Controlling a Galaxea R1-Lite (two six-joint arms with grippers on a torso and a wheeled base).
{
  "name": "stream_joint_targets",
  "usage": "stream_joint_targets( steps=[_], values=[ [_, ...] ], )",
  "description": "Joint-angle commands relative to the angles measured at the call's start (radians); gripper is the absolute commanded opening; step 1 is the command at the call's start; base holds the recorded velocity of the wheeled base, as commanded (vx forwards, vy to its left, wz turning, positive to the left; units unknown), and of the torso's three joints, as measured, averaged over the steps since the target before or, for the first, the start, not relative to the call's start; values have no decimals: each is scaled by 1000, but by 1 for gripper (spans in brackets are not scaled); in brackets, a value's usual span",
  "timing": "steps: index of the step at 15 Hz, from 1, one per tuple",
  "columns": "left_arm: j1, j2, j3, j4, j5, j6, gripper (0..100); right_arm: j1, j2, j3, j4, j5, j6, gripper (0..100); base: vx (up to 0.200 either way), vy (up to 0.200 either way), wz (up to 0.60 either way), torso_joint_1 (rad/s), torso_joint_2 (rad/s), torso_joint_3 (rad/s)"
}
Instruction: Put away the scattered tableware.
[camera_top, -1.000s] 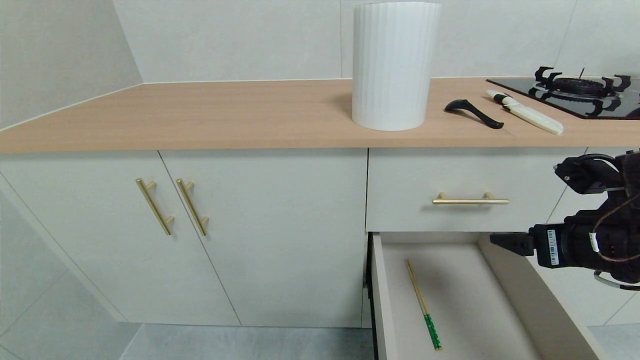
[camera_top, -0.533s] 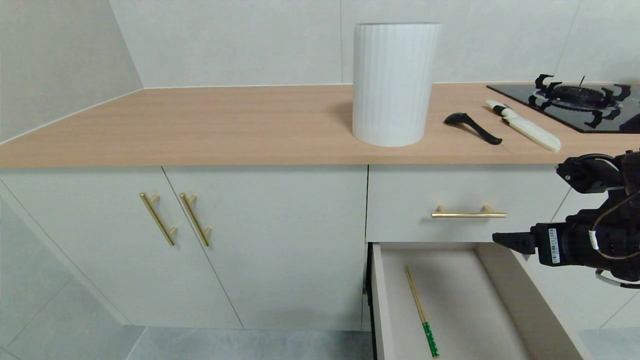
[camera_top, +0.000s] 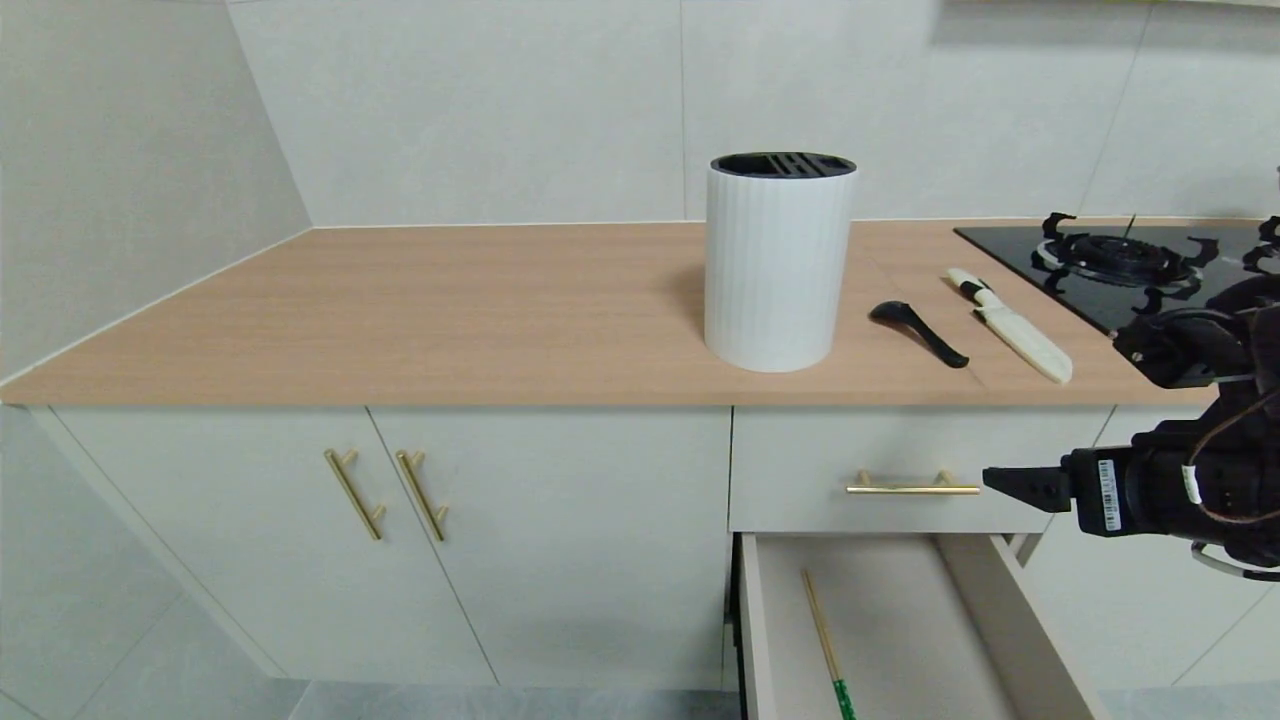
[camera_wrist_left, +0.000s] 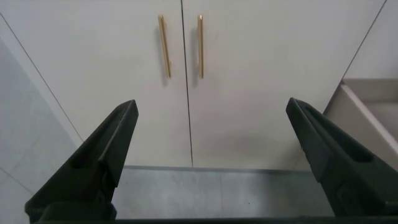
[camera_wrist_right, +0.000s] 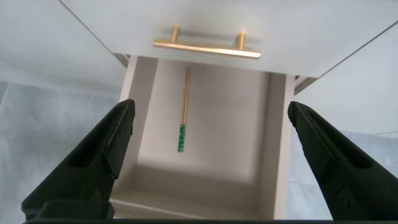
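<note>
Chopsticks (camera_wrist_right: 183, 111), wooden with green tips, lie lengthwise on the flat floor of the open drawer (camera_top: 752, 620) under the desk (camera_top: 450, 310), so probably already stowed. Black spoon (camera_top: 918, 330), curved and glossy, and white-bladed knife (camera_top: 1010, 325) lie loose near the desk's front edge, between the ribbed white knife block (camera_top: 775, 270) and the stove (camera_top: 1110, 260). The block's black slotted top probably suits the knife. Right end effector (camera_wrist_right: 209, 106) hangs over the drawer, spread wide, empty. Left end effector (camera_wrist_left: 211, 102) faces the cabinet doors (camera_wrist_left: 249, 93), spread wide too, holding nothing.
</note>
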Motion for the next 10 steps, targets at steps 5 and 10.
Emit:
stream_joint_targets(
  steps=[5,10],
  values=[
    [0,0,0,0,1,0,100,2,6,8,0,0,-15,100,0,0,0,200,-493,-297],
    [0,2,0,0,1,0,100,2,15,10,-23,5,-29,100,0,0,0,154,-354,-204]
  ],
)
